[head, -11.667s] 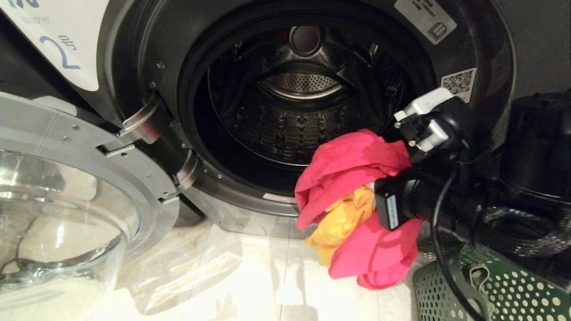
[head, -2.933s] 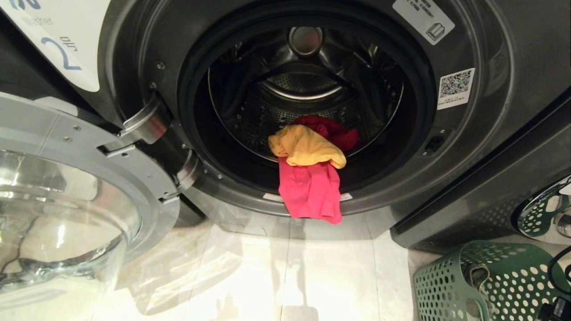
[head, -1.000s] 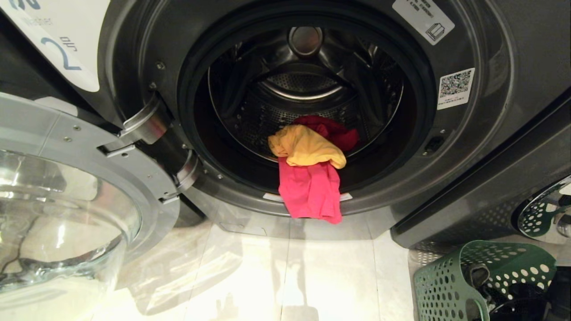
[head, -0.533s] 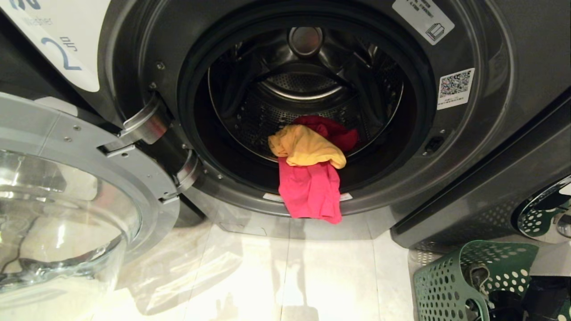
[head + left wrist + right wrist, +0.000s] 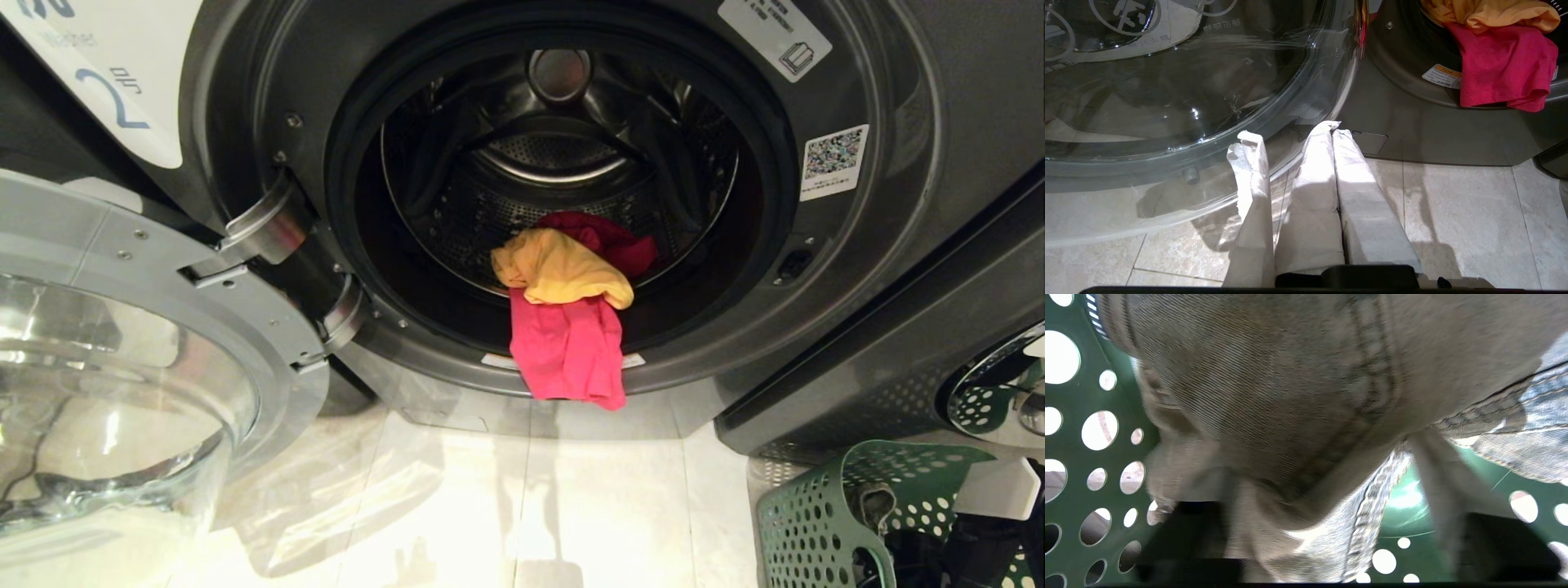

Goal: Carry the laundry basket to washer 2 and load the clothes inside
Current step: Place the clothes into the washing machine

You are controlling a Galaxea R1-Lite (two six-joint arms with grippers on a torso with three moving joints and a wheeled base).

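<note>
Right gripper (image 5: 1327, 543) down in laundry basket (image 5: 804, 523) at 5 o'clock, astride denim garment (image 5: 1274, 396); grip unclear. Left gripper (image 5: 1331, 130) pressed together, idle. Clothes (image 5: 567, 347) draped over washer 2 (image 5: 890, 245) lip at 6 o'clock; risked sliding out or jamming door.

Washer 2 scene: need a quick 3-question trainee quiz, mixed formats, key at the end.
1. True or false: the pink garment lies wholly inside washer 2.
2. The right gripper is down in the laundry basket. What lies there? A) nothing B) a denim garment C) a white towel
3. Fill in: the left gripper, low beside the open glass door, is ____ (open or shut).

Key: 1 false, since its lower part hangs out over the door rim. 2 B. 3 shut.
</note>
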